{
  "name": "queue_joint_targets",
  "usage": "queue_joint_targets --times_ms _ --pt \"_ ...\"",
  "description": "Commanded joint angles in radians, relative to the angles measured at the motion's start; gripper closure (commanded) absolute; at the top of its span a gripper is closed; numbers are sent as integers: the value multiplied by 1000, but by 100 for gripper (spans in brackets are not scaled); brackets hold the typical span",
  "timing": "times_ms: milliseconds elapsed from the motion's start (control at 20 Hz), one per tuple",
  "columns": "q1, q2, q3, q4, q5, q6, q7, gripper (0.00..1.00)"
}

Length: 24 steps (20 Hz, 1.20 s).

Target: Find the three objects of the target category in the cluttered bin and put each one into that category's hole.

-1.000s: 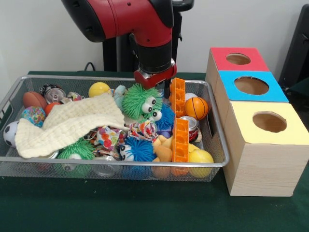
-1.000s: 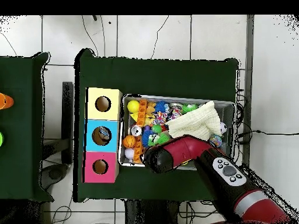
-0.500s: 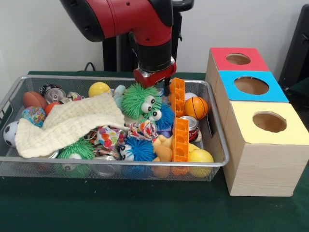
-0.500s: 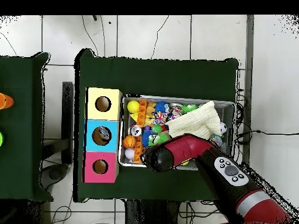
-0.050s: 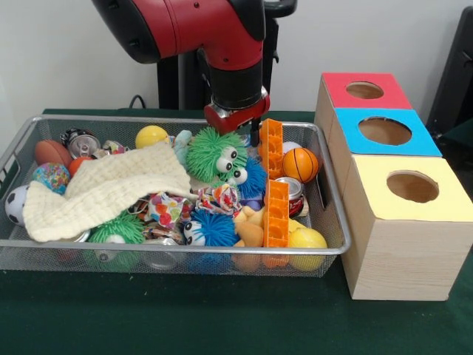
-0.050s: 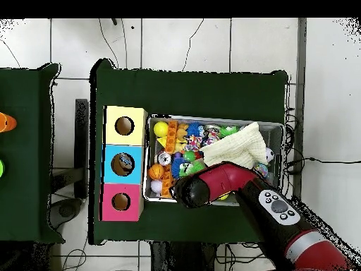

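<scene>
The fingers [image 5: 253,134] hang under the red wrist at the bin's [image 5: 336,235] far rim. They are mostly hidden, so I cannot tell whether they are released or clenched. Nothing seems to be held.

Just below them, at 7 o'clock, sits the green fuzzy toy [image 5: 213,154] with goggle eyes, probably the thing being sought, though the task names no category. An orange block [image 5: 272,148] stands upright just beside the fingers at 4 o'clock, nearly touching the toy.

To do this step well, I would come straight down over the toy's crown, keeping clear of the block so one finger does not land on it. The toy looks soft and spiky, so I would close deep round the body rather than on the tips of its hairs.

More of the kind lie in the clutter: a blue fuzzy toy [image 5: 211,229] at 6 o'clock near the front rim, and another green one [image 5: 118,228] half under the cloth [image 5: 111,186] — that cloth may need shifting.

At the bin's 3 o'clock stand three boxes with holes: red [image 5: 384,92], blue [image 5: 417,137] and yellow [image 5: 451,203].

The surface [image 6: 211,92] is dark green and bare round the bin. From overhead it stands on a tiled floor [image 6: 183,42], with cables trailing at the edges.
</scene>
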Motion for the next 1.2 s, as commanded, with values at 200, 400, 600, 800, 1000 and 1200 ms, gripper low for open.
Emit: queue_joint_targets --times_ms 200,400,600,800,1000,1200 --pt "8 139 -71 -36 -90 195 -240 0" --pt "37 194 -112 -66 -128 152 -186 0" --pt "46 204 -133 -62 -131 154 -176 0" --pt "65 196 -159 -56 -116 187 -169 100" --pt "119 177 -206 -79 -94 299 -142 100" --pt "108 131 -190 -40 -37 374 -183 100"
